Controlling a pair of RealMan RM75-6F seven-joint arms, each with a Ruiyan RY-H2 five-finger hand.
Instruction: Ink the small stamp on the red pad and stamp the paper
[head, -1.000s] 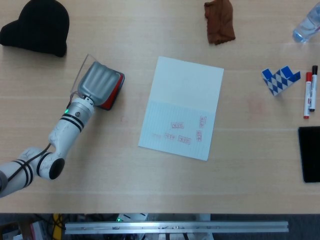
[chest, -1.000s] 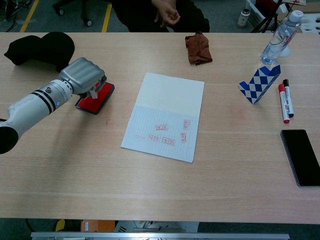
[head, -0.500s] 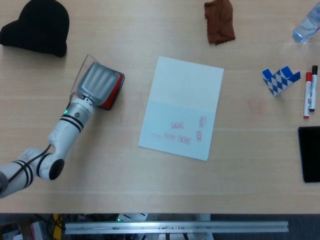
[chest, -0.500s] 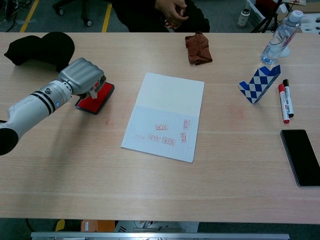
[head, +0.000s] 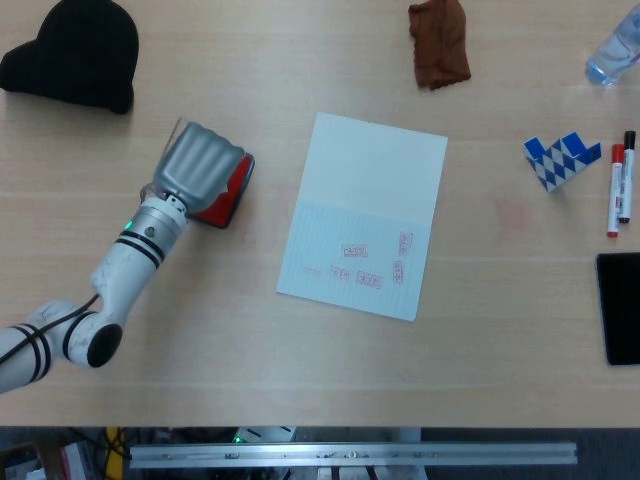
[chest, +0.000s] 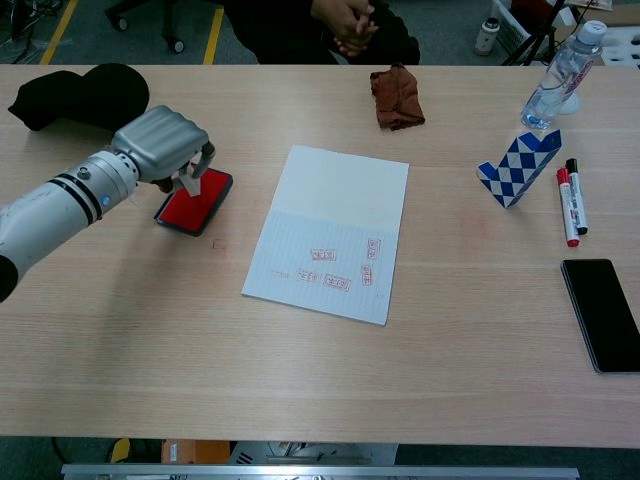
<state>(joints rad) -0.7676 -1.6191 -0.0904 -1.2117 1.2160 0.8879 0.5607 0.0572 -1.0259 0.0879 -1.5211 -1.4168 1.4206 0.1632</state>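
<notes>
Stretching across mid-frame, the paper (chest: 327, 233) carries faint red marks too small to read. Left of it, the left hand (chest: 162, 143) curls around the stamp (chest: 190, 182), half hiding the red pad (chest: 194, 203).

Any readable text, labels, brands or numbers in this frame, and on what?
None can be read.
Red stamp marks on the paper: several small boxed imprints, too small and blurred.
Markers: no legible print.
Bottle: label not readable.
Phone: screen dark.
</notes>
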